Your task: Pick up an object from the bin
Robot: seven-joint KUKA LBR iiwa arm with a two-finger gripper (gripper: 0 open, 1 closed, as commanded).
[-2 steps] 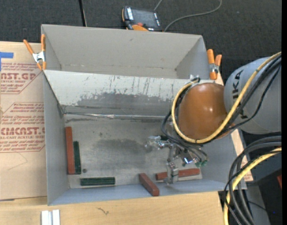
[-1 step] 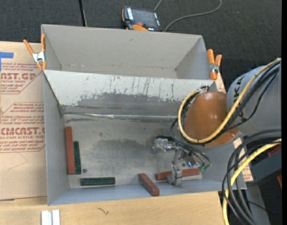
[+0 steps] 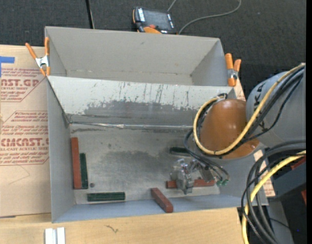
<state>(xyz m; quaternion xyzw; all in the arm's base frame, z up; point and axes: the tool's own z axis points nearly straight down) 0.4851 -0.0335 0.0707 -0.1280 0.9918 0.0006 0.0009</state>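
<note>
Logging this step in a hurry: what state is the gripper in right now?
Gripper: cannot be told; it sits low over a red-brown bar at the front right of the bin.

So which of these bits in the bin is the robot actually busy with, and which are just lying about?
In the job, it seems:
- robot arm
- right-hand red-brown stick, directly under the arm's tip

Just lying about in the bin:
- left red-brown stick and left green stick, side by side along the left wall
- front green stick
- red-brown block, lying askew near the front wall
</note>
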